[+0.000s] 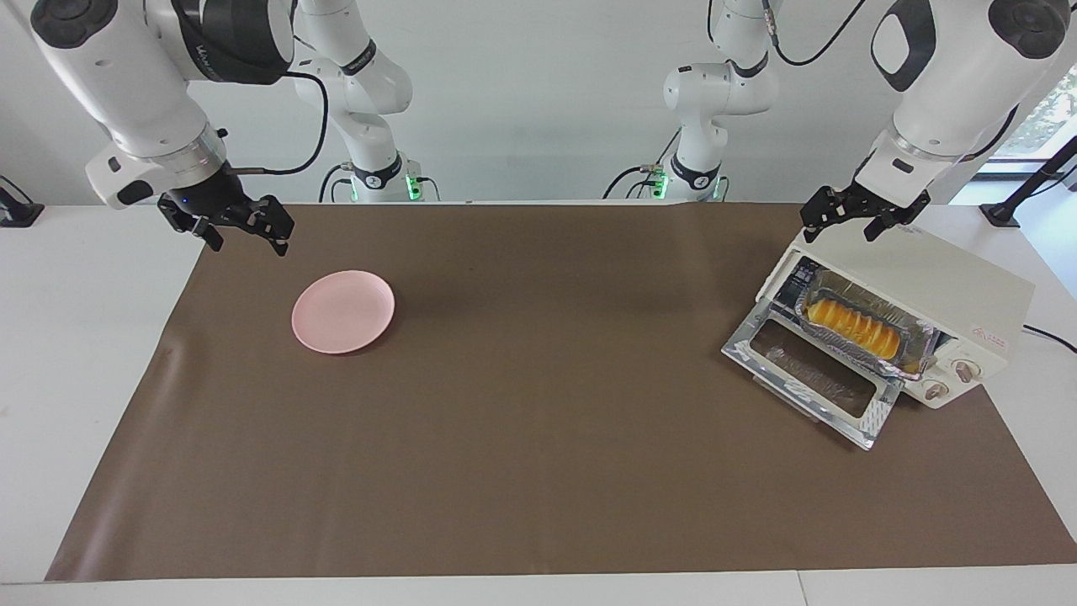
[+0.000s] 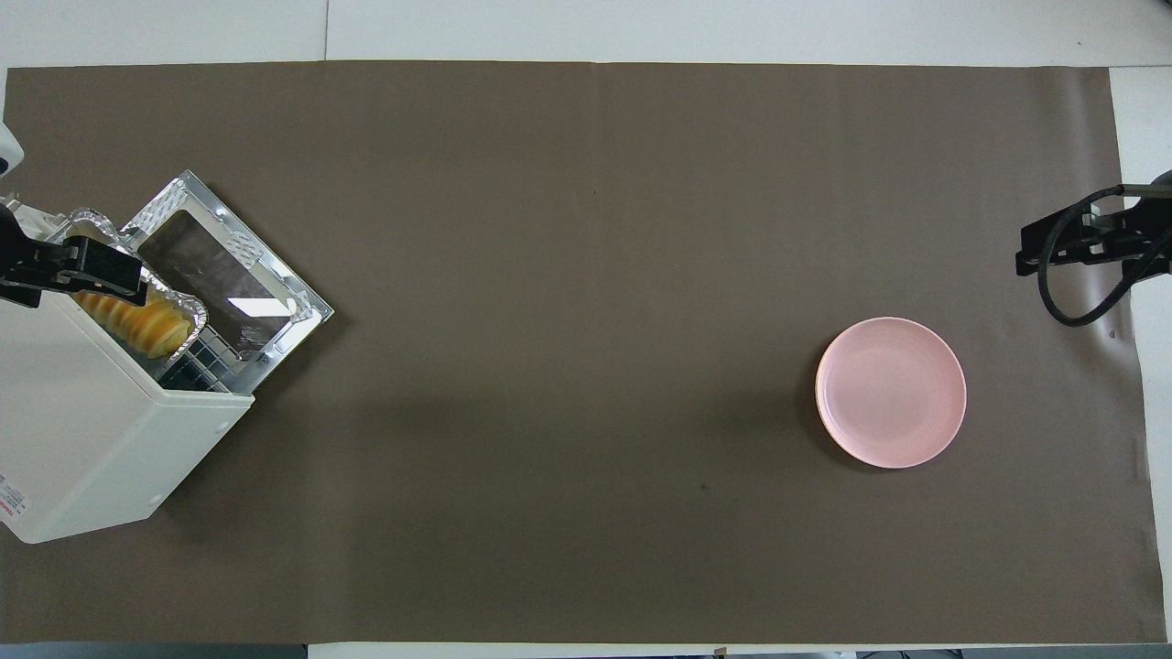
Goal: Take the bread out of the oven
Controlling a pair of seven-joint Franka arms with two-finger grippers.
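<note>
Meanwhile bread (image 1: 851, 328) in open oven (image 1: 951, 295), left end effector (image 1: 846, 225) above, spread

In the overhead view, the left gripper (image 2: 55, 267) covers one end of the bread (image 2: 137, 320) and part of the foil tray (image 2: 188, 307); we see the gripper cut off by the picture's edge. The oven (image 2: 92, 430) is also cropped at that edge, and its knobs are hidden there. The right gripper (image 2: 1080, 247) runs out of the frame past the plate (image 2: 890, 392). In the facing view, we cannot read the small label on the oven's end, and both arms are cut off at the top.
</note>
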